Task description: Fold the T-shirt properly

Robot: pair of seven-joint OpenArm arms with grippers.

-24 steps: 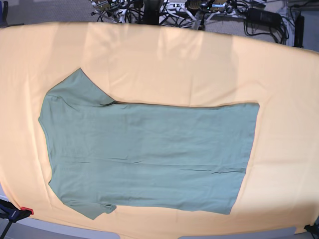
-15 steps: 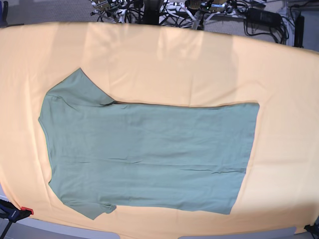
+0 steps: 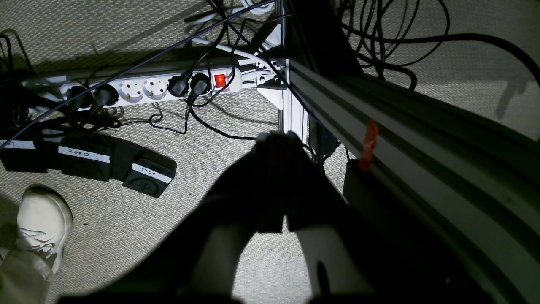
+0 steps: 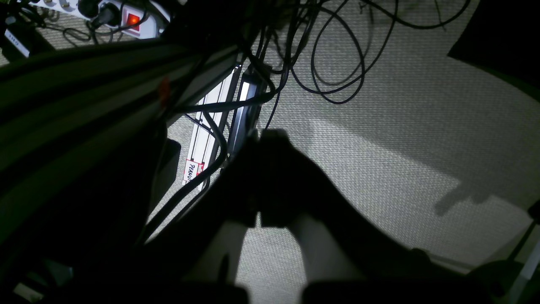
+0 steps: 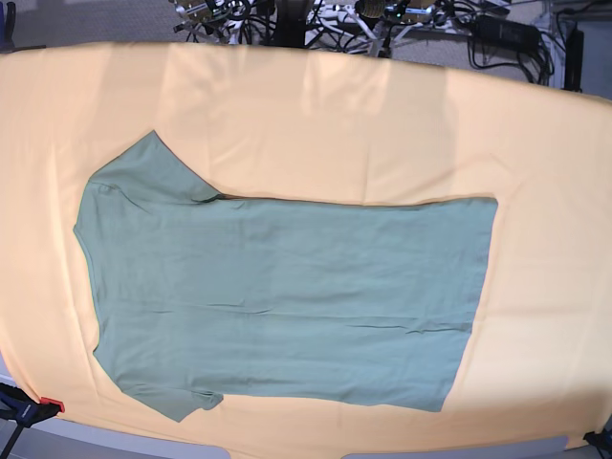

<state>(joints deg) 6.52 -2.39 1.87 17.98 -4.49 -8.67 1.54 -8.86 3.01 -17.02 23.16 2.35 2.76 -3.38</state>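
T-shirt (image 5: 277,301) flat on orange cloth (image 5: 382,124); left claw (image 3: 276,139), right claw (image 4: 263,136) closed (empty), over cables (image 4: 333,55).

The pale orange-yellow cloth (image 5: 382,124) hid the table entirely, and picture edges cut it off at the left and right.

Orange cloth (image 5: 316,124) lies open all around the flat T-shirt (image 5: 287,296); nothing apparently blocks access.
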